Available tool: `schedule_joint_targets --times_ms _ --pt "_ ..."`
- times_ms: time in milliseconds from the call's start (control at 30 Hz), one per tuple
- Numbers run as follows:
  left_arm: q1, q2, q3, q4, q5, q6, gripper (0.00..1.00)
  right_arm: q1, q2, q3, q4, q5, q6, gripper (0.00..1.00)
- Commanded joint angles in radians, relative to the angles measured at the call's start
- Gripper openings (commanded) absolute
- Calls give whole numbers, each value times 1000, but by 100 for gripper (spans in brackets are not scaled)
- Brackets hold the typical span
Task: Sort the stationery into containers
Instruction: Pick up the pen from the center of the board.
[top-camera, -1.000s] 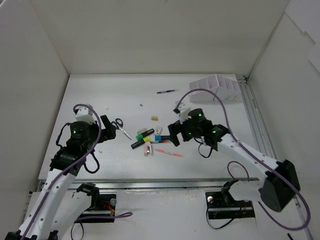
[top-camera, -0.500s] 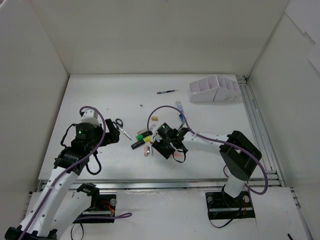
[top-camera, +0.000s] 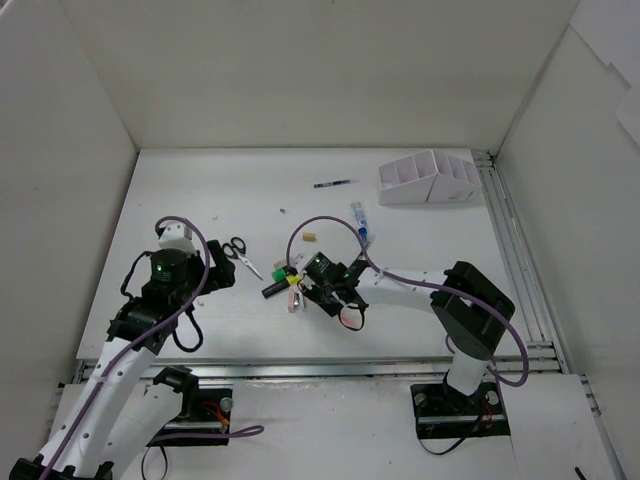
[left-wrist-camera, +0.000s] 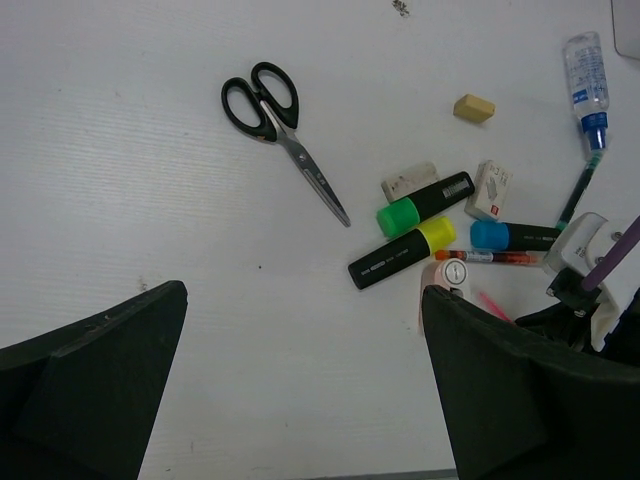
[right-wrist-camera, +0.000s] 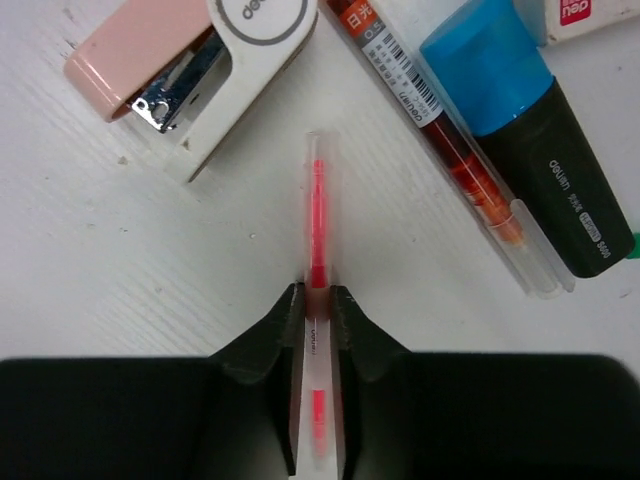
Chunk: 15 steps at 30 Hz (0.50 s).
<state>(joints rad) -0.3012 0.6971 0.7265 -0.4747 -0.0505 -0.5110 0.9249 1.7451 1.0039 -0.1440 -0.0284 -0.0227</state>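
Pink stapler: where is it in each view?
Top external: pink stapler centre, just below the yellow-capped marker.
Left wrist: lower right, beside that marker's yellow cap.
Right wrist: top left corner.
Shared landmark: blue-capped marker, right of the stapler in both wrist views; unclear from above.

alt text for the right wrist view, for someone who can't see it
The right gripper is closed on a clear pink pen lying on the white table. Beyond it lie a pink and white stapler, an orange pen and a blue-capped black marker.
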Motion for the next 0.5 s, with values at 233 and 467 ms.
schedule_joint_targets --times_ms 233,467 --pt "-6 18 42 59 -22 -4 100 28 -249 1 0 148 -28 0" --pt "-6 76 77 120 14 34 100 -164 -456 2 252 226 -40 0"
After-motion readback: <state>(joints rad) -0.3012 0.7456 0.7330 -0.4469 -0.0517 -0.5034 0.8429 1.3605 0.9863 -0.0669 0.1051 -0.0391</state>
